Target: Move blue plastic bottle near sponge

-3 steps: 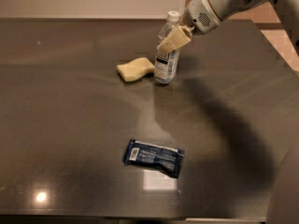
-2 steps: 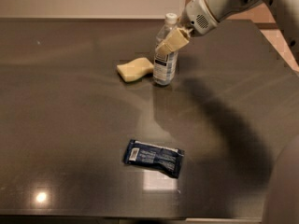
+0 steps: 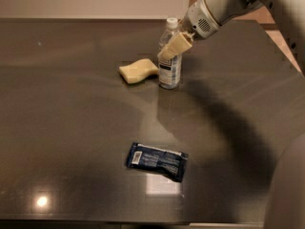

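Note:
The blue plastic bottle [image 3: 169, 68] stands upright on the dark table, with its white cap on top. The pale yellow sponge [image 3: 138, 71] lies just to its left, nearly touching its base. My gripper [image 3: 174, 46] comes in from the upper right and sits at the bottle's upper body, covering part of it below the cap.
A flat dark blue packet [image 3: 157, 161] lies on the table toward the front, well apart from the bottle. The dark table [image 3: 71, 128] ends at a right edge near the arm. My arm's shadow falls across the right side.

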`<state>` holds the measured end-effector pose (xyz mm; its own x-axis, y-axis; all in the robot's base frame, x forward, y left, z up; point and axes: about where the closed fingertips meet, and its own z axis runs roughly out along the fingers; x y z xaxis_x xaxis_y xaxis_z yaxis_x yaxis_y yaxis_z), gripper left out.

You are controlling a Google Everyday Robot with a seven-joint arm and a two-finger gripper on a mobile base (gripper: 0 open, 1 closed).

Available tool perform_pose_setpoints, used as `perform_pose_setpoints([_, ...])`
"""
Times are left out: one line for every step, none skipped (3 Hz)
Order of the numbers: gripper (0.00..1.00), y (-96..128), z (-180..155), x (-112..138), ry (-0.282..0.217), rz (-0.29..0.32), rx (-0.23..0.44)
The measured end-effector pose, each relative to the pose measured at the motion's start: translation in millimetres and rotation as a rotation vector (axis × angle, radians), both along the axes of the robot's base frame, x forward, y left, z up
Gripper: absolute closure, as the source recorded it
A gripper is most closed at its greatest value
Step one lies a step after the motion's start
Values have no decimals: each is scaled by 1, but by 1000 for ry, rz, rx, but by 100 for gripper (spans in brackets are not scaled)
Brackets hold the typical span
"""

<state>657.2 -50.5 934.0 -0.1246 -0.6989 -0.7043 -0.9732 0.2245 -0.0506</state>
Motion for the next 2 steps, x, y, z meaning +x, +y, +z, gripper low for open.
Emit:
perform_pose_setpoints([0,-2,-2,0,-16,-5,8])
perform_pose_setpoints([0,-2,-2,0,-16,-5,8])
